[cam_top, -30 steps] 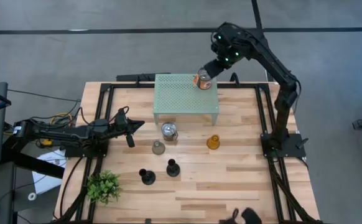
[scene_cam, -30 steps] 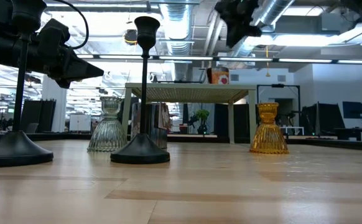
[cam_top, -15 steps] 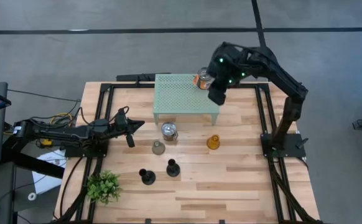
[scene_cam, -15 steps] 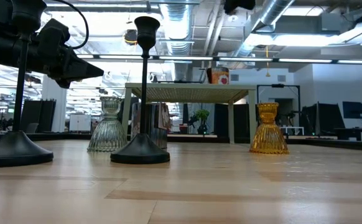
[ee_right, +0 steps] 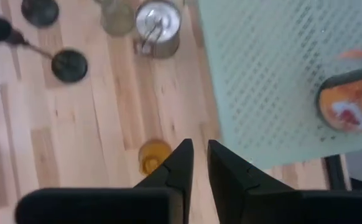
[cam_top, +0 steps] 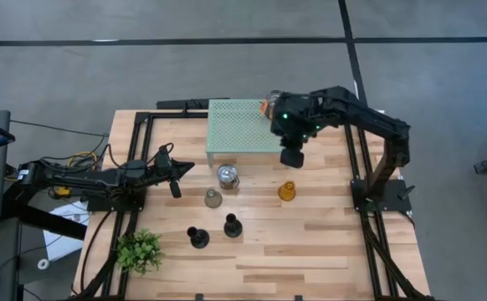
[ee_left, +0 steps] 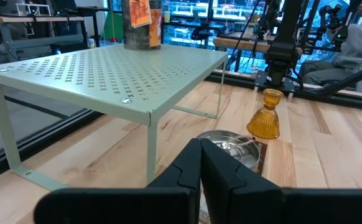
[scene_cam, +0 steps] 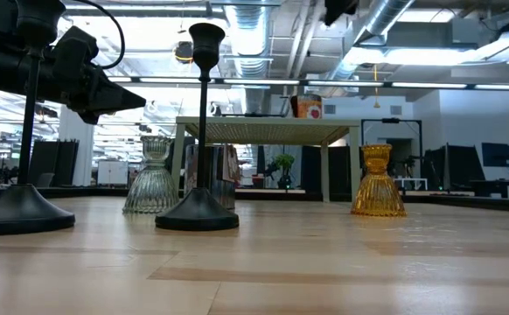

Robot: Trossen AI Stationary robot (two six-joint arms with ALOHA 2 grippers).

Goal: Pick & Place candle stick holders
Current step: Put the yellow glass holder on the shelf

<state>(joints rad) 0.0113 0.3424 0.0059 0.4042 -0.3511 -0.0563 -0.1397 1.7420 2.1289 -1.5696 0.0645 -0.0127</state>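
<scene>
My right gripper (cam_top: 291, 156) hangs high over the mint-green rack's (cam_top: 250, 130) near right corner. Its fingers point down, stand narrowly open (ee_right: 199, 152) and hold nothing. A jar-like holder with an orange label (cam_top: 270, 106) stands on the rack's far right corner. On the table stand a silvery jar holder (cam_top: 227, 176), a grey-olive holder (cam_top: 213, 198), an amber glass holder (cam_top: 286, 191) and two black holders (cam_top: 196, 237) (cam_top: 232, 225). My left gripper (cam_top: 179, 170) waits shut at the table's left, pointing level toward the silvery jar (ee_left: 231, 149).
A green leafy plant (cam_top: 139, 250) stands at the near left corner. The rack stands on thin legs at the far middle. Bare wood lies along the near edge and on the right side of the table (cam_top: 327, 242).
My right gripper has swung from above the orange-labelled holder toward the table's near edge. It has passed over the rack's right end, stayed high and rolled at the wrist. The holder has stayed upright on the rack.
</scene>
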